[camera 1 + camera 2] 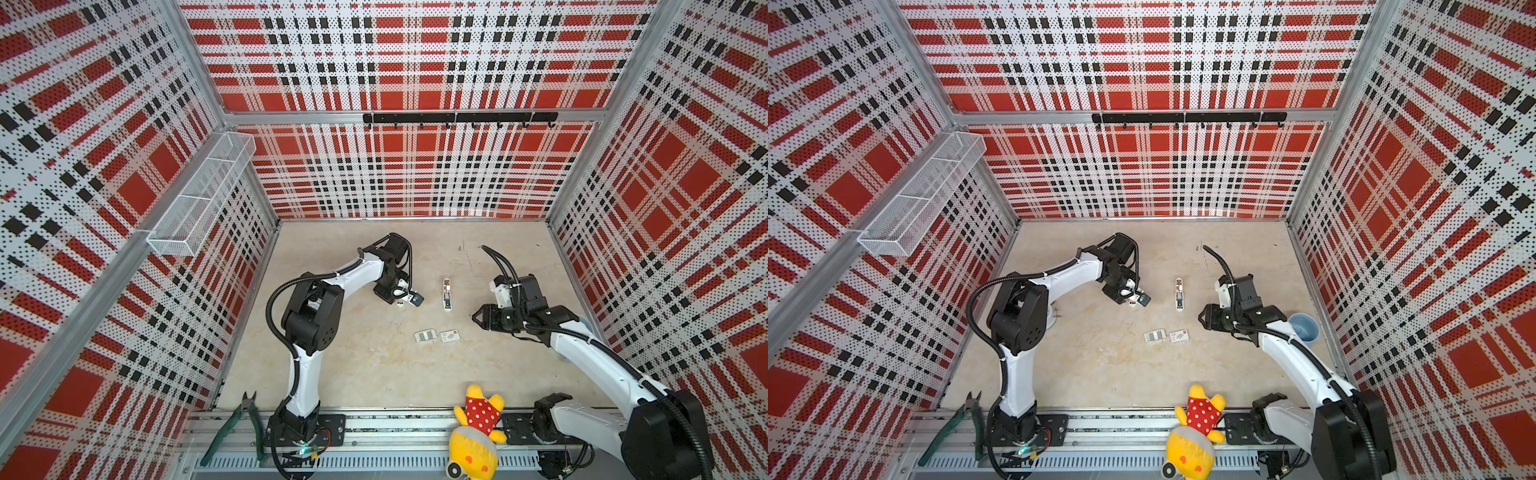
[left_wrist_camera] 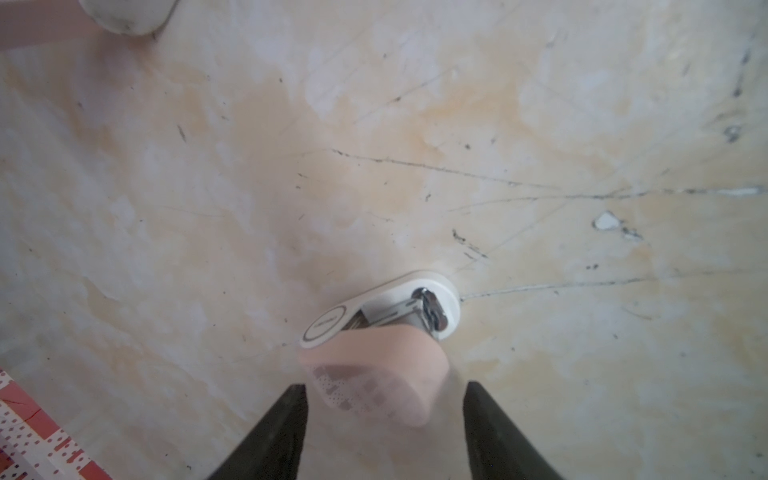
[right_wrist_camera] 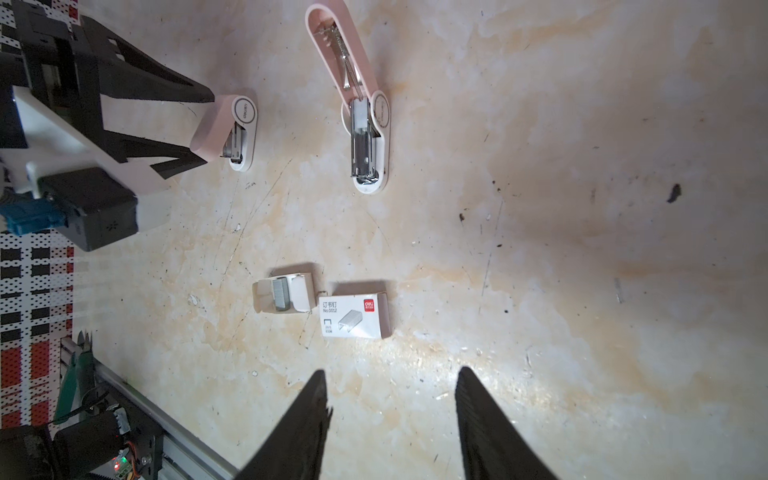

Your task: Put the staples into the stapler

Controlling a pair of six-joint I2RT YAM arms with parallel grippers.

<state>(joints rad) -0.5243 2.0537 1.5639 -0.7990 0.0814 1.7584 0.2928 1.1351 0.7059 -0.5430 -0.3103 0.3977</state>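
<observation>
On the scuffed beige tabletop (image 3: pixel 582 249), my right claw (image 3: pixel 391 370) hangs with its jaws apart and nothing between them, just short of the staple packaging. My left claw (image 3: pixel 206 128) straddles the rear of the closed pink stapler (image 3: pixel 220 124), which sits on its white base, though I cannot tell whether the jaws are truly pinching it. The open pink stapler (image 3: pixel 365 137) lies folded flat between my two arms with its metal magazine bared. Nearer me the printed sleeve (image 3: pixel 355 313) lies just beside the card tray (image 3: pixel 301 293), and in that tray, uncovered, sit the staples (image 3: pixel 280 295), a small grey block. As I judge it, the step in hand is fetching a strip. To do it well I should centre the right claw over the tray, turn the jaws to meet the block's long sides and narrow them before descending so they clear the card flaps. Then I should pinch lightly enough that the strip does not snap, and lift straight up so the tray is left behind
</observation>
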